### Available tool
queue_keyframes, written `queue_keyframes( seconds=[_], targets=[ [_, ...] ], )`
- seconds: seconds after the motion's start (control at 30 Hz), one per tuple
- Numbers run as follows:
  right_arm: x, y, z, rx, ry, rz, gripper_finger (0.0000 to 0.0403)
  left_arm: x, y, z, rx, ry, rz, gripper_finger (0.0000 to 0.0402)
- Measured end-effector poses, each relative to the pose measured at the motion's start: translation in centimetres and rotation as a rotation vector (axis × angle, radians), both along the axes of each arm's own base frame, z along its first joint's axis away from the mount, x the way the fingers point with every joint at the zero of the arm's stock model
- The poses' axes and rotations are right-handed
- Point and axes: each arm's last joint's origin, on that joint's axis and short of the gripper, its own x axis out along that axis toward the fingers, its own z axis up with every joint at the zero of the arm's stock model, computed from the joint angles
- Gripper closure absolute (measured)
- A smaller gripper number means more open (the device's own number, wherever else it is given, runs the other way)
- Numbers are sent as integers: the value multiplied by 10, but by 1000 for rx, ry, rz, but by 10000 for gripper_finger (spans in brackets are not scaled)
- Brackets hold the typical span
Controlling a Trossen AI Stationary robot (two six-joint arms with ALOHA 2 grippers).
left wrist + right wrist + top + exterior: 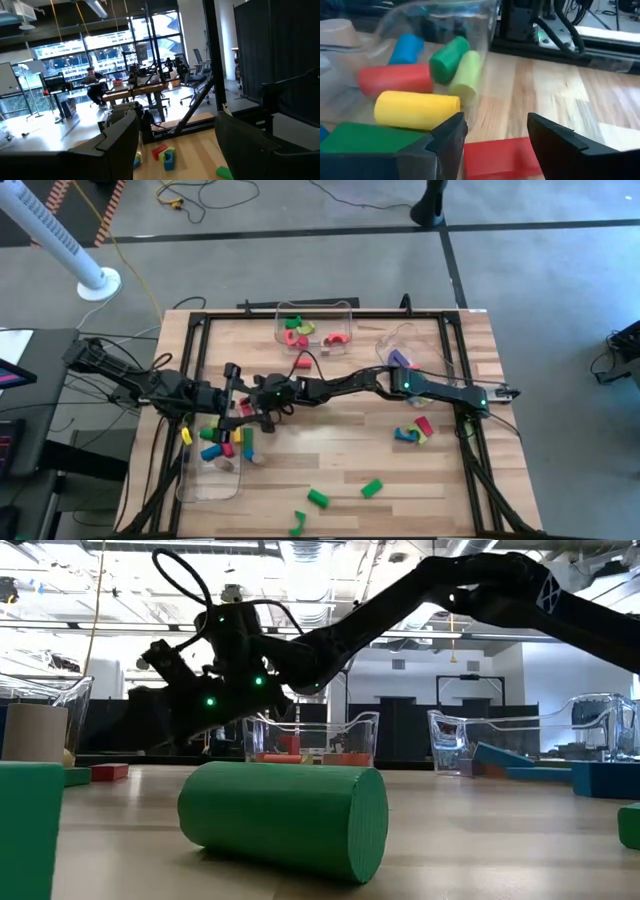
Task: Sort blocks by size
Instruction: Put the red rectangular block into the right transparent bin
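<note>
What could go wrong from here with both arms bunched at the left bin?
1. The open right gripper hangs low over a flat red block right beside the clear plastic bin; descending, a finger could catch the bin wall and shove it.
2. The left gripper, also open, sits very near the right one, so the arms could collide.
3. The green cylinder block lies on its side and may roll if nudged.

Robotics lab in an open-plan office: wooden surface (340,430) sitting on concrete floor (300,240), desks (135,92) and a seated person (95,85) showing beyond.
</note>
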Motion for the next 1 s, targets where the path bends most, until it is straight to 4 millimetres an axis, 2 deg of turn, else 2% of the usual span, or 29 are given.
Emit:
queue_keyframes(
  seconds=[0.13, 0.63, 1.0],
  targets=[
    [-3, -1, -7, -35, 71, -16, 159, 0, 0, 0, 8, 0, 2, 153],
    [-11, -4, -12, -73, 249, -73, 159, 1, 0, -4, 20, 41, -2, 153],
    [-33, -2, 23, -86, 483, -64, 159, 1, -1, -6, 31, 64, -2, 153]
  ],
)
